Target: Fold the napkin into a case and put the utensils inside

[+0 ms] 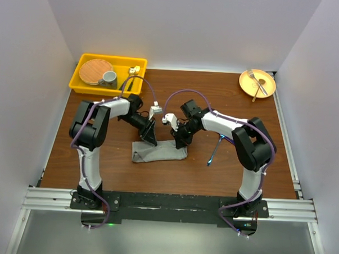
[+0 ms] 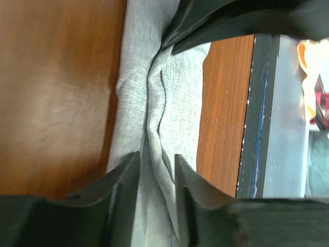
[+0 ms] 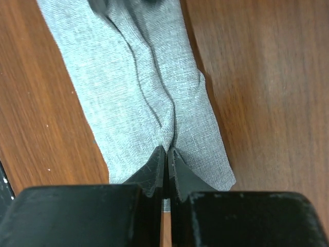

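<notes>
Black fingers fill the bottom of the right wrist view: the right gripper (image 3: 167, 149) is closed tight on a small pinch of the napkin (image 3: 128, 77), and creases in the grey cloth run up to the fingertips. The left gripper (image 2: 157, 157) has its jaws apart, one on each side of a raised ridge in the same cloth. Whether its pads touch the fabric I cannot tell.

From above, the napkin (image 1: 160, 153) lies near the middle of the brown table (image 1: 72, 156) as a narrow folded strip (long side running left to right, its right end slightly farther back). The left gripper (image 1: 149, 138) is down at its left part and the right gripper (image 1: 180, 141) at its right end, with both arms reaching inward towards each other.

The blue-handled utensils (image 1: 213, 154) lie on the table just right of the napkin, beneath the right arm and apart from the cloth. They are too thin here to tell fork from knife.

At the back left stands a yellow bin (image 1: 81, 81) holding a wooden plate (image 1: 96, 71) and a grey cup (image 1: 108, 77). At the back right corner sits a yellow plate (image 1: 243, 82) with a silver fork (image 1: 255, 79) lying on it.
</notes>
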